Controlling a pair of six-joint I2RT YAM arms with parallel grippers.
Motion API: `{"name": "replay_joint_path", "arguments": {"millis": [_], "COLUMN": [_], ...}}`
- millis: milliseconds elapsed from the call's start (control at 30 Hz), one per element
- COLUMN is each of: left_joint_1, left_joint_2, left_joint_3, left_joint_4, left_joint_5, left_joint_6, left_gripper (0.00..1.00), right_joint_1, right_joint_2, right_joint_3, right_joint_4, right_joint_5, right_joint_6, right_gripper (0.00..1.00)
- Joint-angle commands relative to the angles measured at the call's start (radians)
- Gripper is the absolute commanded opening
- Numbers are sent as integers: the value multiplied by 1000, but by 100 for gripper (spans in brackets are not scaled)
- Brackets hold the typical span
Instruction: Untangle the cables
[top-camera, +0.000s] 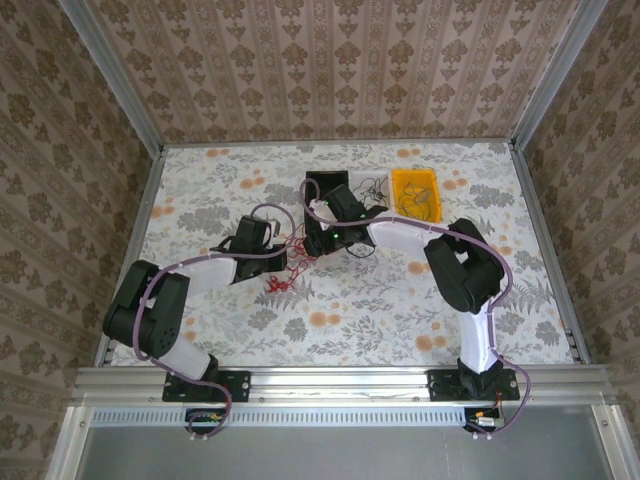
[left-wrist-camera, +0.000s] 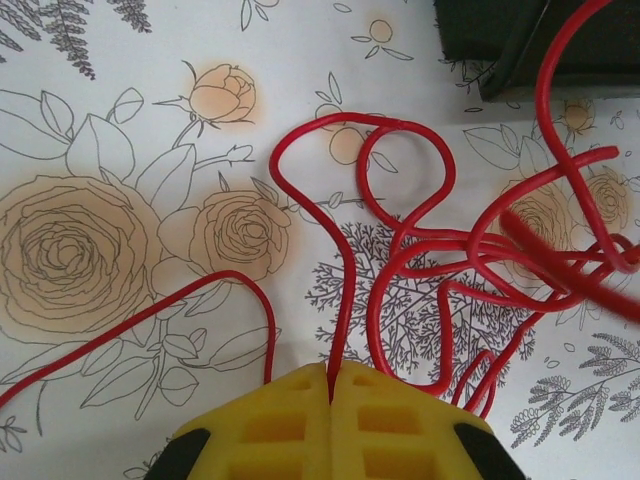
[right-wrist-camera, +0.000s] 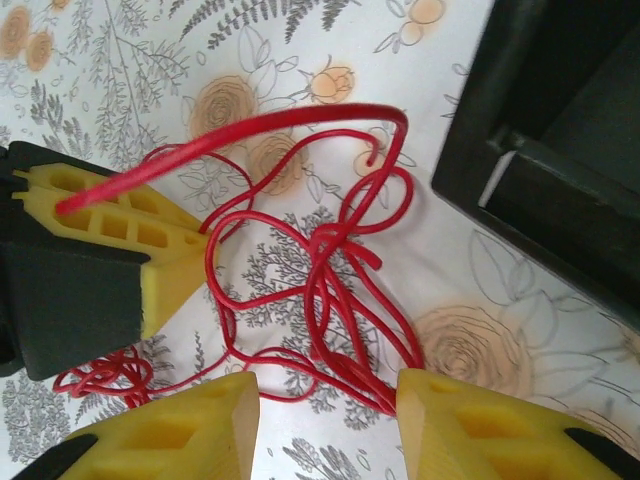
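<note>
On top of the big flowery table (top-camera: 360, 320), two robot arms reach in toward the middle. The left arm (top-camera: 160, 310) bends up from the near left side. The right arm (top-camera: 465, 275) bends up from the near right side and stretches across to the left.

A black box (top-camera: 325, 183) sits at the far side of the table. Just to its right is a white tub, then a yellow one (top-camera: 398, 190). Some thin black wires (top-camera: 373, 187) lie in the white tub, and more thin wires show inside the yellow one.

The left gripper (left-wrist-camera: 332, 378) is low over the table. Its two yellow fingers are pressed tight together, and one red strand comes straight up out of the line where they meet, so it is pinching that strand.

The right gripper (right-wrist-camera: 325, 395) is partly open, with one yellow finger (right-wrist-camera: 170, 435) on each side and nothing squeezed between them.

The red cables (right-wrist-camera: 325, 270) lie in a messy bunch on the table, between the two grippers and just in front of the black box. They loop and cross over each other many times. One red strand arches up high above the rest. A small red curl lies off to the side by the left gripper.
</note>
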Motion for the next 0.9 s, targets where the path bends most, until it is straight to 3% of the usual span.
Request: {"name": "replay_joint_path", "arguments": {"millis": [0, 133, 300, 400, 700, 867], "left_joint_1": [-1, 0, 0, 16, 127, 154], "left_joint_2": [-16, -45, -135, -194, -348, -386], "left_joint_3": [14, 3, -30, -53, -135, -106], "left_joint_4": [10, 19, 16, -7, -10, 8], "left_joint_5": [14, 37, 48, 18, -49, 35], "left_joint_6": [-15, -27, -42, -65, -156, -107], "left_gripper": [1, 0, 0, 0, 0, 0], "right_joint_1": [25, 31, 27, 15, -53, -98], "right_joint_2": [41, 95, 94, 51, -126, -205], "right_joint_3": [32, 69, 68, 17, -190, -274], "right_joint_4": [-73, -125, -136, -112, -84, -61], "right_joint_5": [-76, -65, -28, -9, 55, 82], "right_joint_6": [-37, -48, -46, -40, -10, -2], "right_gripper": [41, 40, 12, 7, 4, 5]}}
